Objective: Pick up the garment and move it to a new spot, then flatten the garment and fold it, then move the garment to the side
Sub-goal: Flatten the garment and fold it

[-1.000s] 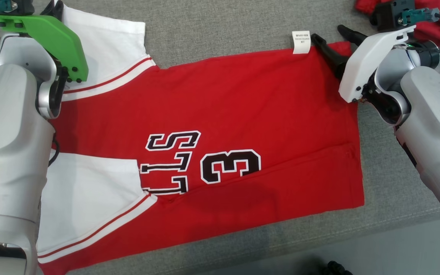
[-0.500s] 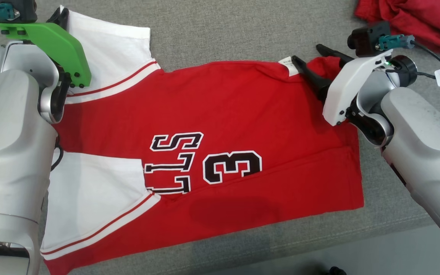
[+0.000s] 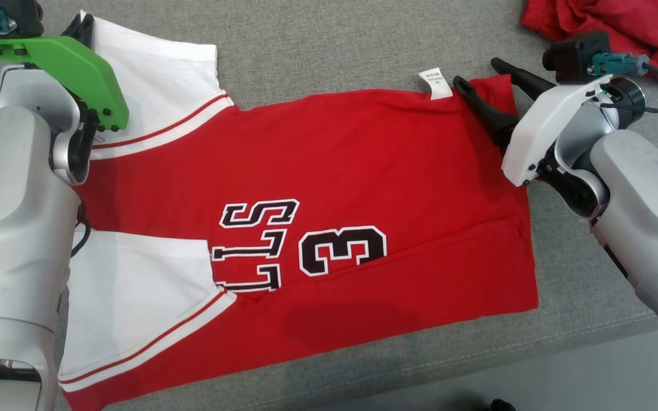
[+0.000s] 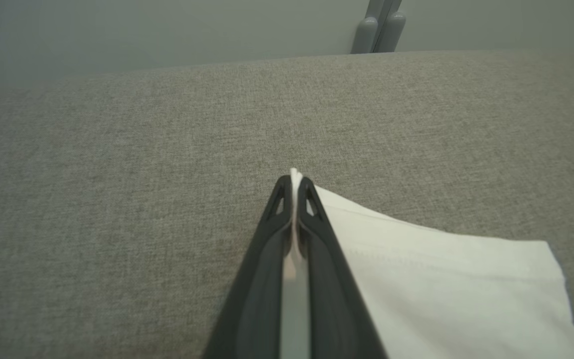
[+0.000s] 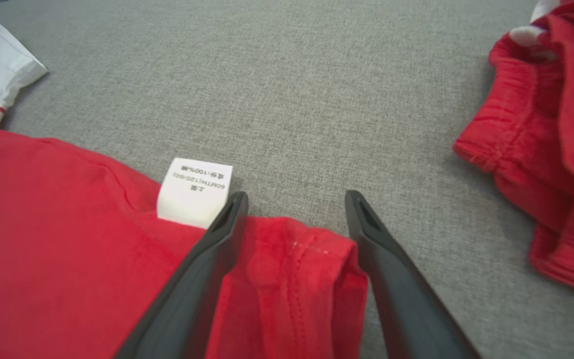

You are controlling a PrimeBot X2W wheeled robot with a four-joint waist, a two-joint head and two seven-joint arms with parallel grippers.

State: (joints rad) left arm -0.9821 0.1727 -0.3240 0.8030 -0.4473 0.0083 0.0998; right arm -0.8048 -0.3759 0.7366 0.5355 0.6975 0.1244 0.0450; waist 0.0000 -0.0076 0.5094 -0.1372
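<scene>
Head view: the garment, a red shirt with white sleeves and a black print, lies spread flat across the middle of the grey surface. Its sleeves point to the left side of the surface and its hem to the right side. The left pincer is at the far left part of the surface, on the outer corner of the far sleeve. The right pincer is at the far hem corner of the garment, just beside a white label. A crumpled red cloth lies in the far right corner of the surface, apart from the garment.

Left wrist view: the left pincer is closed tightly, and a thin white edge of the sleeve is pinched between its two fingers. The rest of the sleeve lies flat on the surface.

Right wrist view: the right pincer stands wide open. Its two fingers are on either side of the rumpled hem corner and are not pressed together on it, so it grips nothing. The label touches the left finger. The red cloth lies well apart at the right.
</scene>
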